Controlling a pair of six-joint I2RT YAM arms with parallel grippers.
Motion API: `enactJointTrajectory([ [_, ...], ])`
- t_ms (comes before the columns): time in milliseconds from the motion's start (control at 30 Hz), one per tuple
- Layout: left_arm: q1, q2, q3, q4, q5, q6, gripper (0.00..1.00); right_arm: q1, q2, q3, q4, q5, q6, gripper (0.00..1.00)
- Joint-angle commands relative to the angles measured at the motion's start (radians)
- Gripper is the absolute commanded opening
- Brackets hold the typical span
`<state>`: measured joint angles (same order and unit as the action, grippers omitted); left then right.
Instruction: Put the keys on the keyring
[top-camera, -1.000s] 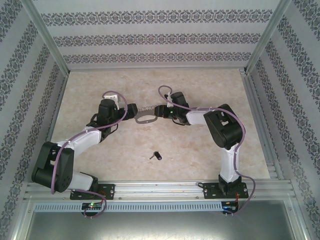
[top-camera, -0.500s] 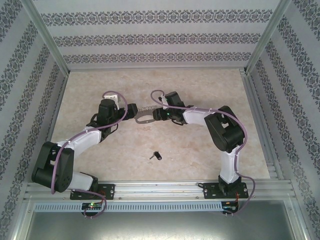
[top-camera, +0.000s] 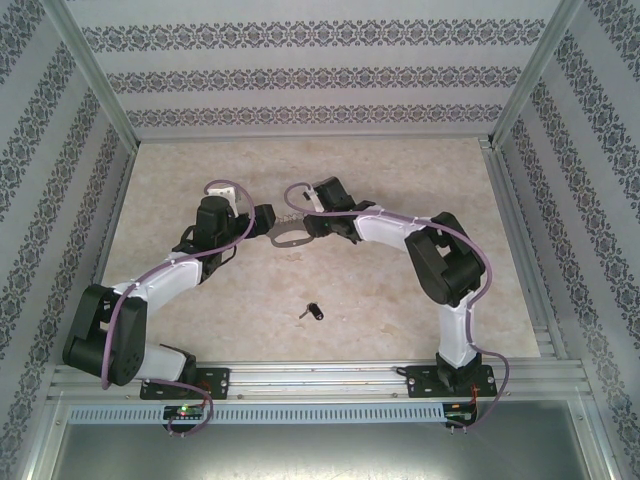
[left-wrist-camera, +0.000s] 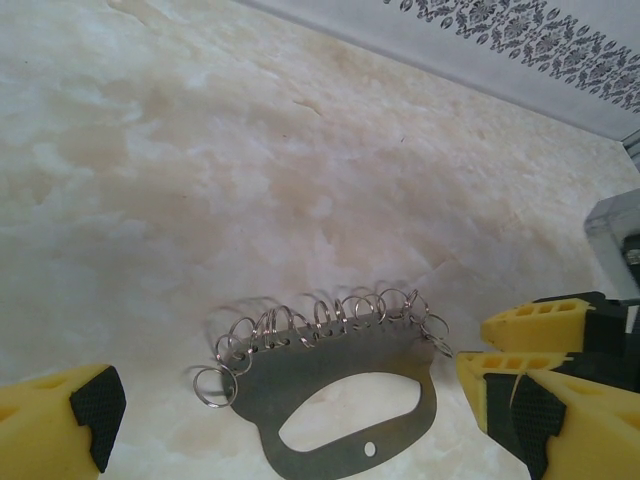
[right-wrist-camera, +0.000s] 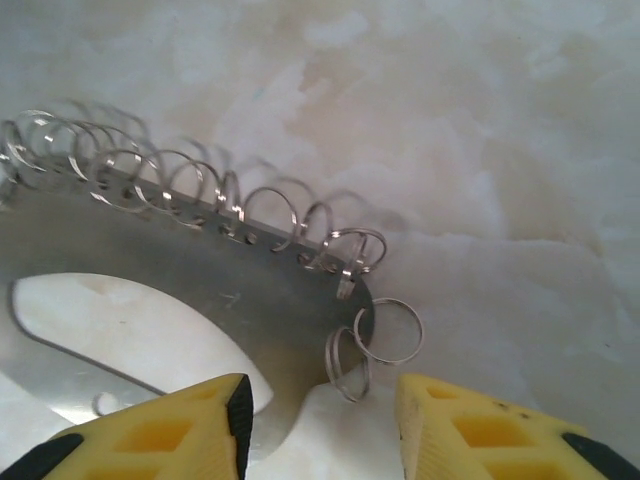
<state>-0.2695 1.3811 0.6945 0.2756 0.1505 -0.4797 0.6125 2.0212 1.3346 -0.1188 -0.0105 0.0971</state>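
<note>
keyring (top-camera: 288, 233): flat silver-grey metal plate, large oval cutout, one small hole in the band beside it. Row of small split rings threaded along one long edge, a couple hanging loose at each end of the row. Lies flat on marbled tabletop (top-camera: 400, 170), about mid-table, ring edge toward back wall.
key (top-camera: 312, 311): tiny, black head, short metal blade. Lies flat nearer front edge, well apart from keyring, head right, blade left. Not threaded on any ring.

no legible text, labels, brands or numbers; wall strips (top-camera: 320, 80) bear ornamental pattern, not lettering
</note>
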Motion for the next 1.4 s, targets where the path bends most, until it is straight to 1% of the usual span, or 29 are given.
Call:
enactJointTrajectory([
  [0, -0.016, -0.023, 0.028, -0.001, 0.003, -0.002, 1.0, 0.001, 0.031, 0.025, -0.042, 0.04, -0.029, 0.39],
  [33, -0.015, -0.023, 0.028, -0.001, 0.004, -0.002, 1.0, 0.001, 0.033, 0.027, -0.041, 0.04, -0.029, 0.37],
  [100, -0.015, -0.023, 0.03, -0.002, 0.003, -0.002, 1.0, 0.0, 0.039, 0.033, -0.041, 0.04, -0.029, 0.34],
  [200, -0.015, -0.02, 0.03, -0.001, 0.003, -0.003, 1.0, 0.0, 0.046, 0.043, -0.044, 0.038, -0.03, 0.34],
  [433, -0.014, -0.019, 0.029, -0.001, 0.002, -0.003, 1.0, -0.003, 0.066, 0.065, -0.049, 0.036, -0.031, 0.29],
  [800, -0.015, -0.013, 0.03, 0.004, 0.004, -0.004, 1.0, -0.011, 0.093, 0.084, -0.049, 0.032, -0.029, 0.26],
  [967, -0.015, -0.009, 0.031, 0.008, 0.006, -0.006, 1.0, -0.014, 0.102, 0.093, -0.05, 0.03, -0.028, 0.21],
  [1167, -0.015, 0.001, 0.036, 0.013, 0.008, -0.006, 1.0, -0.017, 0.109, 0.101, -0.053, 0.035, -0.033, 0.12],
  [1267, -0.015, 0.008, 0.036, 0.017, 0.01, -0.007, 1.0, -0.02, 0.112, 0.102, -0.053, 0.036, -0.033, 0.09],
  [1333, -0.015, 0.011, 0.038, 0.018, 0.01, -0.009, 1.0, -0.022, 0.115, 0.106, -0.053, 0.038, -0.032, 0.09],
  [1367, -0.015, 0.013, 0.037, 0.019, 0.011, -0.008, 1.0, -0.022, 0.117, 0.107, -0.056, 0.038, -0.033, 0.1],
])
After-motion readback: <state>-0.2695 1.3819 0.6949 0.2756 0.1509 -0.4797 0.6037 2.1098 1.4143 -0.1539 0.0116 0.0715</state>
